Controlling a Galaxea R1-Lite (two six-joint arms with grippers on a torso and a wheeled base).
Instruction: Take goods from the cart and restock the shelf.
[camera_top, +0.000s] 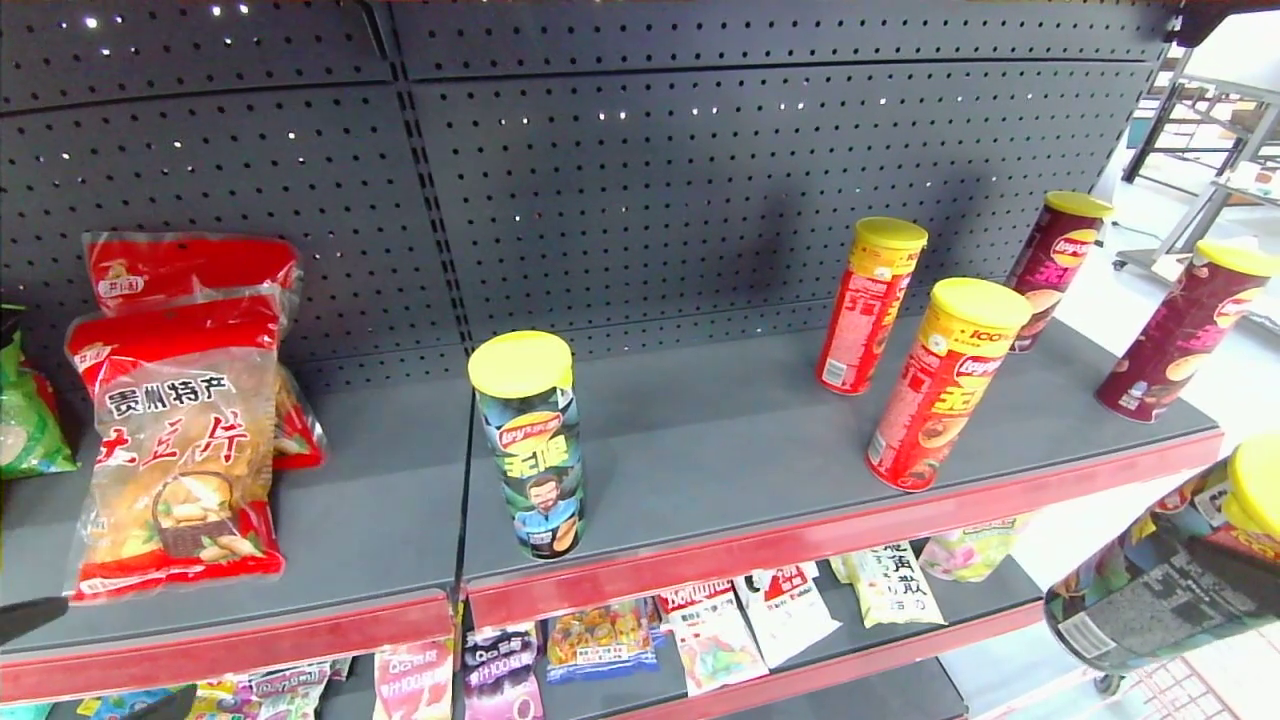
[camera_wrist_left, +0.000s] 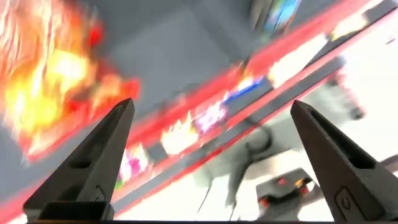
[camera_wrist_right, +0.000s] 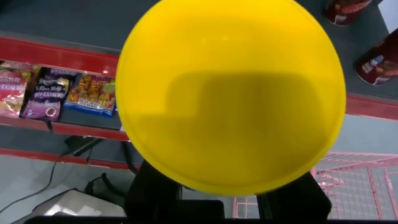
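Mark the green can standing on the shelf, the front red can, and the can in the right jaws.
green can (camera_top: 530, 452): head view, middle of its printed side.
front red can (camera_top: 945, 395): head view, middle of its body.
held can (camera_wrist_right: 230, 93): right wrist view, centre of its yellow lid.

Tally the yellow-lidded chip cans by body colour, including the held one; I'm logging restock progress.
Red cans: 2
Maroon cans: 2
Dark green cans: 2, one of them held
Total: 6
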